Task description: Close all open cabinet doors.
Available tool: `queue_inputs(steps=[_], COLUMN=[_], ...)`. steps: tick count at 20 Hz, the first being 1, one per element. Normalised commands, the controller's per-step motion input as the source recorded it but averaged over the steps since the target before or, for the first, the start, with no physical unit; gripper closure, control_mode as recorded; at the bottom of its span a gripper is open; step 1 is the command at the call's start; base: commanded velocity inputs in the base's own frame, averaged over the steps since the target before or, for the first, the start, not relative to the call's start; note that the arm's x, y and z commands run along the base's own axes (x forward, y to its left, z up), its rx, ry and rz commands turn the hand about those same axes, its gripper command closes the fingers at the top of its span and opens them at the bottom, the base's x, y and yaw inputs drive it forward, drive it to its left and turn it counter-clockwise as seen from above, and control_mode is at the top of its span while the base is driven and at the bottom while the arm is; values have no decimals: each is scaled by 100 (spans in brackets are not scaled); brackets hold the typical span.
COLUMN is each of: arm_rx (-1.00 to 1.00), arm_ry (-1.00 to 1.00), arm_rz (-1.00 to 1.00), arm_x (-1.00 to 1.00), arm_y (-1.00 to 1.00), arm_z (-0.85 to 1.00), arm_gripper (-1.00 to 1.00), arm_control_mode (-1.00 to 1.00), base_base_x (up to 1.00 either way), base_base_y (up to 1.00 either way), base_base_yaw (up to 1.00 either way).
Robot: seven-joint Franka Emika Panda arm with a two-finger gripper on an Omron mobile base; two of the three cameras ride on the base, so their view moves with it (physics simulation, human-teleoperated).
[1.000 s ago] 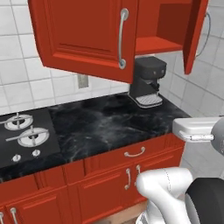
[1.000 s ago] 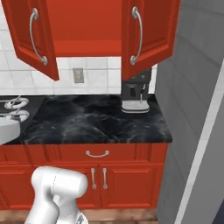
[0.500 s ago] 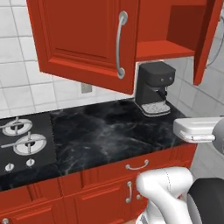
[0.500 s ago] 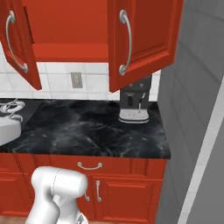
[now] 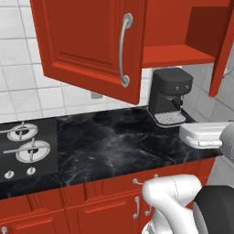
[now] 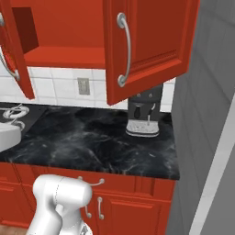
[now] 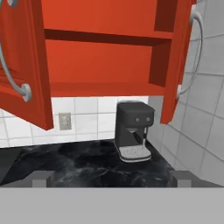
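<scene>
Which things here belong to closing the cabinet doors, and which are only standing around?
For the job:
- left cabinet door, swung open
- right cabinet door, swung open
- hand, jaws wide, holding nothing

Just there:
- coffee machine on the counter
- stove burners
- wall socket

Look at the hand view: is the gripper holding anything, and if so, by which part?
Nothing is held. The gripper is open, its fingertips apart with only air between them, well short of the open cabinet doors.
</scene>
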Motion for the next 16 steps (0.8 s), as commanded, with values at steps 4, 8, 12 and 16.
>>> queue_inputs(steps=[4, 8, 12, 16], arm_rx=[0, 0, 0, 0], arm_ry=[0, 0, 0, 0], arm_rz=[0, 0, 0, 0], arm_x=[0, 0, 0, 0], arm_y=[0, 0, 0, 0], arm_z=[0, 0, 0, 0], arm_gripper=[-100, -100, -100, -100], arm_control_mode=[100, 100, 100, 100], base_base_x=[34, 43, 38, 28], base_base_y=[-32, -29, -29, -30], base_base_yaw=[22, 21, 20, 17])
